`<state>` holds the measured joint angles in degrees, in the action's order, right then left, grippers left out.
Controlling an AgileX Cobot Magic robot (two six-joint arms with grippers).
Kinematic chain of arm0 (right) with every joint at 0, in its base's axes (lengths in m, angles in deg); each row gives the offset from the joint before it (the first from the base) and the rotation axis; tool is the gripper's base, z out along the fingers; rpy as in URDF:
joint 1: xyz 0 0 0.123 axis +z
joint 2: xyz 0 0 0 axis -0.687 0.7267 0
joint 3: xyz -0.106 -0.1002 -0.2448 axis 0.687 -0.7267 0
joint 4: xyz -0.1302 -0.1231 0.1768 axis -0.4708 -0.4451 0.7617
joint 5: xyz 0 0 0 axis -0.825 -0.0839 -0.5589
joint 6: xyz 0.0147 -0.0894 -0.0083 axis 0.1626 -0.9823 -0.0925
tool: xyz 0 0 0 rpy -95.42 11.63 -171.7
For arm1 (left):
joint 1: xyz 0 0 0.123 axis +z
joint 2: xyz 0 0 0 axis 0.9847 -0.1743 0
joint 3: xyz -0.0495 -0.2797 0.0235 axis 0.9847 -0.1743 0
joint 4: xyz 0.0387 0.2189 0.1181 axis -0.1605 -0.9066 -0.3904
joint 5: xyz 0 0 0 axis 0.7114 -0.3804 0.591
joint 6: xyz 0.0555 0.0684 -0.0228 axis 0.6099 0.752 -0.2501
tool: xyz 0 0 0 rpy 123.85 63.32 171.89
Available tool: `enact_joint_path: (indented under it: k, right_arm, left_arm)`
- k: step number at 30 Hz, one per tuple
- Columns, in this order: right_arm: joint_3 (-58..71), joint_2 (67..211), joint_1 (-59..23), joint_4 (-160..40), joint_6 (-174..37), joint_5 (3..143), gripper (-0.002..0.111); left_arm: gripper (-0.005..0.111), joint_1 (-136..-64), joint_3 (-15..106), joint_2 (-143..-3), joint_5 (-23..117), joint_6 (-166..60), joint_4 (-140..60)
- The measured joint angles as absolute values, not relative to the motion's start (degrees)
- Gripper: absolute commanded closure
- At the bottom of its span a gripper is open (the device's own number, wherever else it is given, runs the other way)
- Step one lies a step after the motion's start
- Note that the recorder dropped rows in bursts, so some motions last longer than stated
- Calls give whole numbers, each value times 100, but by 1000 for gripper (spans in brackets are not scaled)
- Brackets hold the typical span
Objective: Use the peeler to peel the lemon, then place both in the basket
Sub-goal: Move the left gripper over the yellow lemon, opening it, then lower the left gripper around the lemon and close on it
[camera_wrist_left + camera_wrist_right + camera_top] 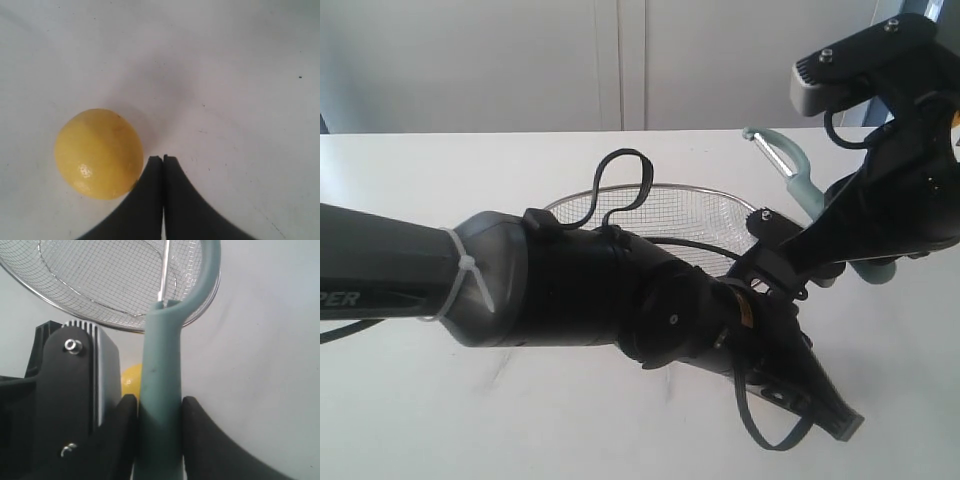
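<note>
Glossy round lemon (98,153) beside closed, empty left gripper (163,160); teal plastic peeler (161,390) pinched in right gripper (160,415), wire-mesh basket (100,285) beyond.

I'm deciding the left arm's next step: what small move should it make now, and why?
Probably open the left fingers and shift them over the lemon. They are shut and empty, with the lemon lying beside them on the table, while the right fingers clamp the peeler.
</note>
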<state>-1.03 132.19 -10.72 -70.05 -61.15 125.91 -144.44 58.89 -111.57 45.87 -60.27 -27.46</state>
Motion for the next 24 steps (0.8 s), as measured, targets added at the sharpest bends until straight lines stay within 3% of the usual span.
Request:
enact_joint_path:
  k: [11, 13, 17, 21, 22, 24]
  right_arm:
    - [-103, 13219, -1072, -7270, -5475, 12502, 108]
    - [-103, 13219, -1072, -7633, -4812, 12502, 108]
    - [-103, 13219, -1072, -8461, -3779, 12796, 108]
    - [-103, 13219, -1072, -8895, -3165, 13050, 108]
    - [-103, 13219, -1072, -8928, -3124, 13096, 108]
    - [-103, 13219, -1072, -8955, -3075, 13118, 108]
  left_arm:
    - [106, -14444, 5889, -11157, 4592, -6027, -2746]
    - [101, -14444, 5889, -11157, 4592, -6027, -2746]
    - [77, -14444, 5889, -11157, 4606, -6027, -2746]
    - [45, -14444, 5889, -11166, 4734, -6027, -2746]
    - [31, -14444, 5889, -11179, 4775, -6027, -2746]
    - [22, -14444, 5889, -11273, 4943, -6027, -2746]
